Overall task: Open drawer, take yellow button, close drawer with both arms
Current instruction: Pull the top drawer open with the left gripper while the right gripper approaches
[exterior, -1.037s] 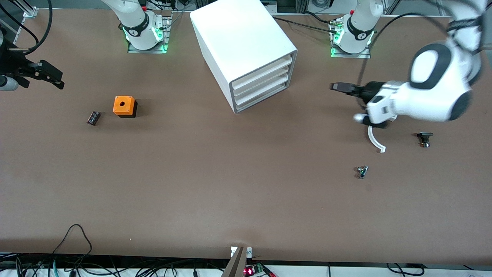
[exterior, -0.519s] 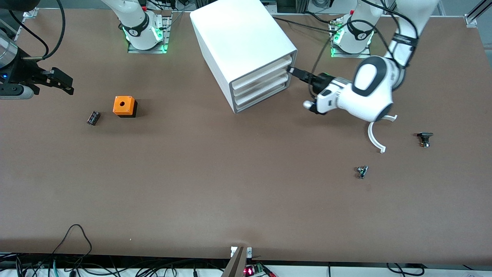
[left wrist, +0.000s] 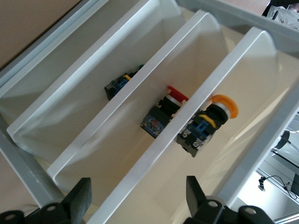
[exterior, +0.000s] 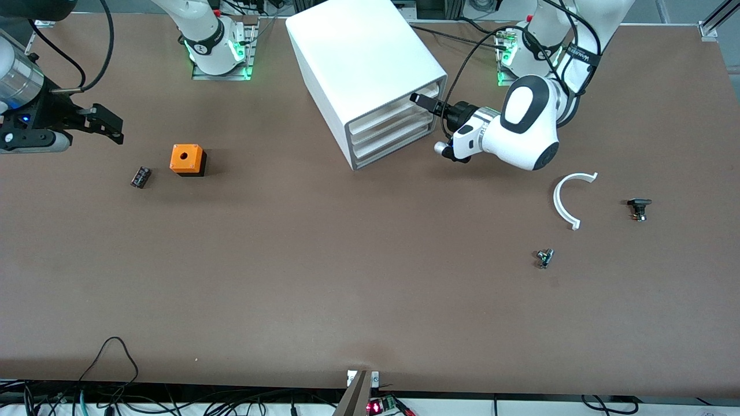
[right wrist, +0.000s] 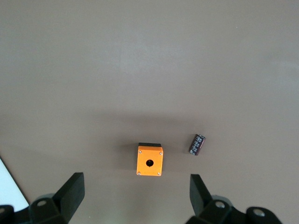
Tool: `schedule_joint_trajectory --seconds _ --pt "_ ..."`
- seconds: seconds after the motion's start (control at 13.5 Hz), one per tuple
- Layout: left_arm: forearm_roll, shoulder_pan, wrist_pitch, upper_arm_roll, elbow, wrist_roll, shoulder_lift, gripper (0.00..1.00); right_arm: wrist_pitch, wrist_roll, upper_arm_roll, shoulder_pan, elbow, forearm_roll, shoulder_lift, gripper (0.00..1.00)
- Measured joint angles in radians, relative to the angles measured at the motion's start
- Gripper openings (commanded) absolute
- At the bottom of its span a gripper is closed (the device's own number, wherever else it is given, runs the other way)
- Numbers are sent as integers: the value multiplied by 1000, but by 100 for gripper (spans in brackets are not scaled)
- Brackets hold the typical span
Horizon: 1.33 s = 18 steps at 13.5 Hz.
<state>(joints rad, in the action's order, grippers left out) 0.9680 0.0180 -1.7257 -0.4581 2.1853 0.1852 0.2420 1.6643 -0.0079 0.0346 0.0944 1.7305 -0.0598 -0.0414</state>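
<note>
Brown table (exterior: 324, 277); left pincer (exterior: 425, 102) spread at drawer (exterior: 399, 107), right pincer (exterior: 110, 127) spread, empty.

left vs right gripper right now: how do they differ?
Place: the left gripper is at the front of the cabinet, at its top drawer; the right gripper hangs over bare table near the orange box.
View: the left wrist sees three drawers with buttons inside; the right wrist sees the orange box and a black part.
Shared: both black, two-fingered, open, holding nothing.
</note>
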Motion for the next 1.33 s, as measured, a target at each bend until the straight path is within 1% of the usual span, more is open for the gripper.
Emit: schedule_joint_trajectory --seconds 0.15,0.22,0.3,0.37,0.67,0.74,0.81,0.96,1.04,1.11,1.19,1.33 --pt "0 1 -3 -16 14 0 2 51 1 0 0 7 -15 0 24 100" --pt "0 1 -6 -22 18 0 3 43 1 -1 0 13 -19 0 34 100" --pt "0 1 -8 -26 21 0 4 12 1 -1 0 20 -21 0 43 100" --pt "0 1 -9 -27 23 0 5 0 1 -1 0 27 -22 0 50 100" --pt "15 15 -12 -30 28 21 10 0 1 -2 -1 76 -24 5 64 100" --pt "15 28 -30 -27 28 22 10 0 1 -2 -2 93 -25 6 64 100" --pt "15 49 -54 -14 21 30 9 0 1 -2 -2 108 -27 6 64 100" --pt "15 92 -107 37 -10 49 6 0 3 -3 -3 124 -28 12 68 100" --pt "9 109 -130 55 -27 56 5 0 3 -7 -3 128 -28 33 72 100" --pt "-7 122 -147 64 -45 69 3 9 4 -11 -3 131 -28 64 77 100" --pt "-29 128 -160 71 -64 74 2 99 6 -14 -3 134 -28 98 82 100" --pt "-54 128 -173 77 -86 74 2 100 7 -50 -4 158 -32 141 86 100"
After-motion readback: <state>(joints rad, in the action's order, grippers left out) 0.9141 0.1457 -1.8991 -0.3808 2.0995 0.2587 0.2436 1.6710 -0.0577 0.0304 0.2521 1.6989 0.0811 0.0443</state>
